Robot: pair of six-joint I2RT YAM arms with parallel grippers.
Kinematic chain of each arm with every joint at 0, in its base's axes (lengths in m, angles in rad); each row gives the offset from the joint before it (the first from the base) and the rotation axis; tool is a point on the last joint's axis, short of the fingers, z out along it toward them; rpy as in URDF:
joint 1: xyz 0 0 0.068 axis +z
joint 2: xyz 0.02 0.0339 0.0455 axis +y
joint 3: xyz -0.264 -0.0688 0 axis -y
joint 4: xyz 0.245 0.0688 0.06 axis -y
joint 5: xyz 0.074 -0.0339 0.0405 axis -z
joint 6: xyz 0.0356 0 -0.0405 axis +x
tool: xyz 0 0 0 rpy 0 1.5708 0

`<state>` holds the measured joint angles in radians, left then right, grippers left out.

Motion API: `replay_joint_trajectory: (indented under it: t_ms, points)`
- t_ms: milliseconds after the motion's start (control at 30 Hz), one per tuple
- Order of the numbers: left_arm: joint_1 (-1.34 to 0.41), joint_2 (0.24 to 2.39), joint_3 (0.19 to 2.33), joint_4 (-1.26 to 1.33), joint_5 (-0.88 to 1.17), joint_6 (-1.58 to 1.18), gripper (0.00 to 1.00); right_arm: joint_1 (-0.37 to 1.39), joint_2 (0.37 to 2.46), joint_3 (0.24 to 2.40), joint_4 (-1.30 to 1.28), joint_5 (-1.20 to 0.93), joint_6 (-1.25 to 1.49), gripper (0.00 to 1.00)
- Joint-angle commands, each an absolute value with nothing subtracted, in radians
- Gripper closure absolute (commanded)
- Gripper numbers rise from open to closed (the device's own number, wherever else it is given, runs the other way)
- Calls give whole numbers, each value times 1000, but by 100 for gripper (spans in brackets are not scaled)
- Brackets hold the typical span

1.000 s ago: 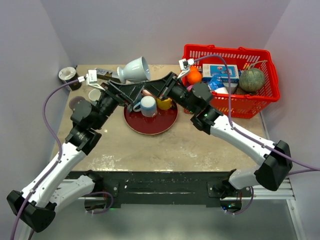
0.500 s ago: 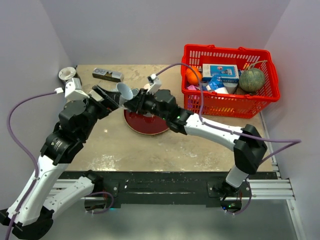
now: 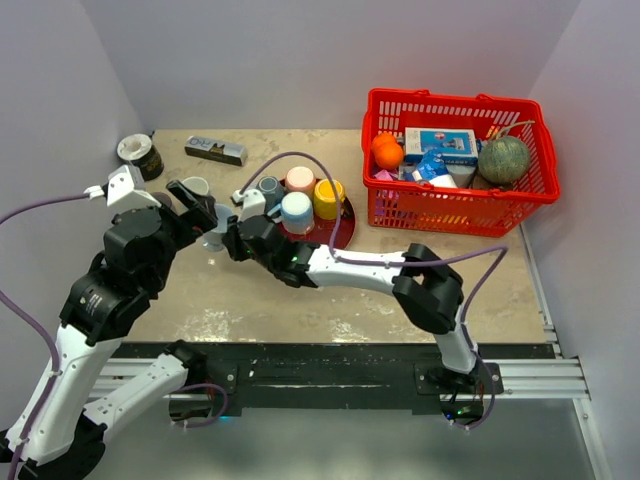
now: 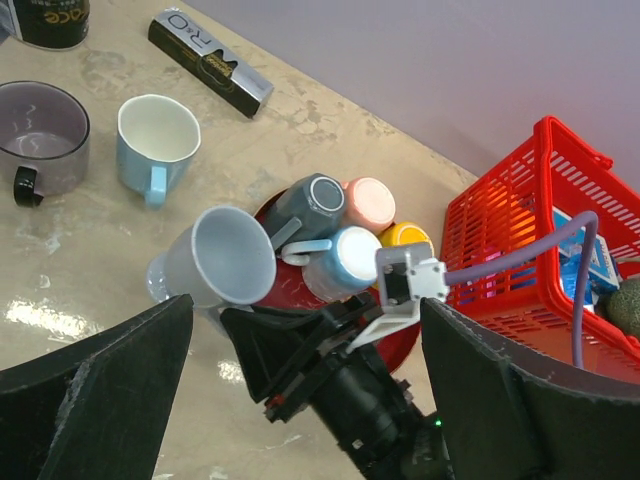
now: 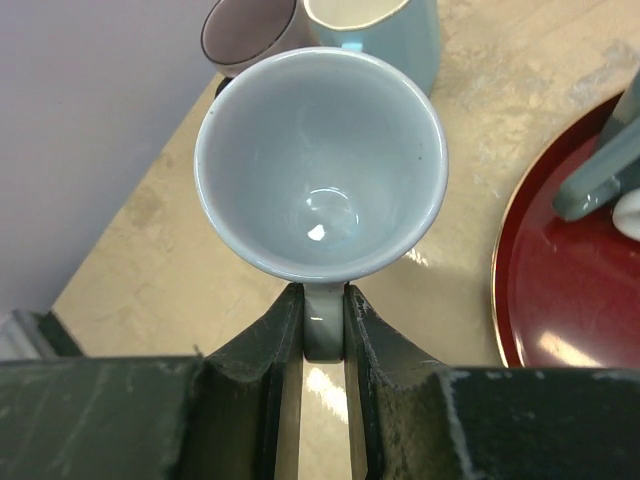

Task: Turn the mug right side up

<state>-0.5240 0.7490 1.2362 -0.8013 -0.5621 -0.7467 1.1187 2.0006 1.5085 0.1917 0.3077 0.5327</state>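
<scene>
Grey mug (image 5: 320, 165) lower now, held by right gripper (image 5: 323, 310)

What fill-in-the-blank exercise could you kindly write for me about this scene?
The right gripper is shut on the ____ of the pale mug.
The left gripper is ____ and holds nothing.
The number of mugs standing upside down on the plate is ____.
The colour of the basket is ____.
Missing words: handle; open; four; red.
</scene>
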Motion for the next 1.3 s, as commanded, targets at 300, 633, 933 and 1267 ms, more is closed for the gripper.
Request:
replay_joint_trajectory:
  t_ms: [300,633,933,1267]
  points:
    - [-523,764,1255,-818,-534,-713,1,1135,2242,1801,319,620,177,100]
    - [-523,746,1244,-842,-535,-718,1,1103,2402,1934,357,692,118,100]
    - [-523,755,1247,-845,-554,-710,1,1059,2493,1997,387,726,120,100]
    - [-523,779,1252,-844,-554,-696,1,1043,2525,2063,295,715,198,66]
